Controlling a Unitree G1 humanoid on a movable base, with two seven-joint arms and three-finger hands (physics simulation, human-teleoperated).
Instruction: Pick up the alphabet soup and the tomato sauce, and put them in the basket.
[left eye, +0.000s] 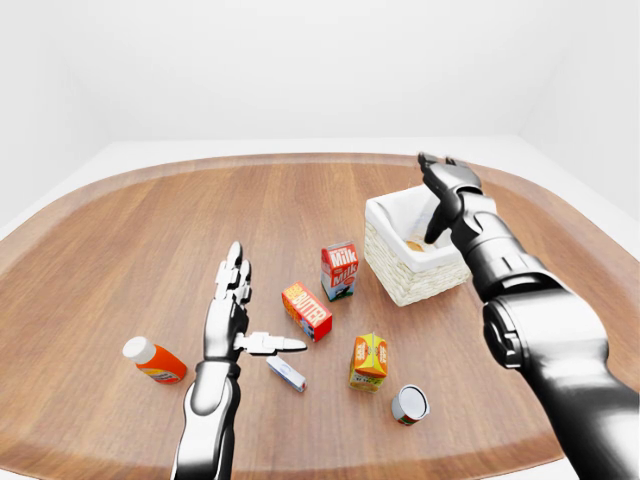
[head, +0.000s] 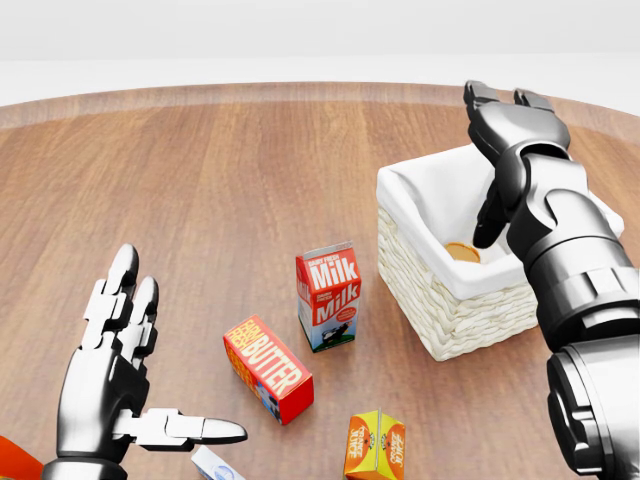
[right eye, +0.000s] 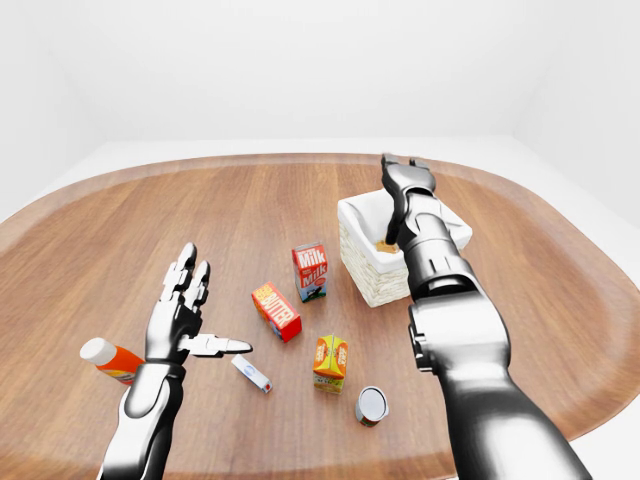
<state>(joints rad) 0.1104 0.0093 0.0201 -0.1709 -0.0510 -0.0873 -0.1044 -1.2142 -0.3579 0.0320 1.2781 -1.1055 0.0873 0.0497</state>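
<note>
The white wicker basket (head: 452, 318) stands at the right of the head view. Inside it a can, blue and yellow a moment ago and taken for the alphabet soup (head: 462, 253), shows only its orange top against the white lining. My right hand (head: 495, 170) hangs open just above it, fingers spread upward and thumb pointing down at the can. A second can with a red side, likely the tomato sauce (left eye: 409, 404), lies tipped near the table's lower edge in the left-eye view. My left hand (head: 170, 350) is open and holds nothing at the lower left.
A milk carton (head: 328, 296) and a butter box (head: 267, 368) sit left of the basket. An orange juice carton (head: 374, 446) is lower down. A ketchup bottle (left eye: 155, 361) and a small white box (left eye: 286, 374) lie beside my left hand.
</note>
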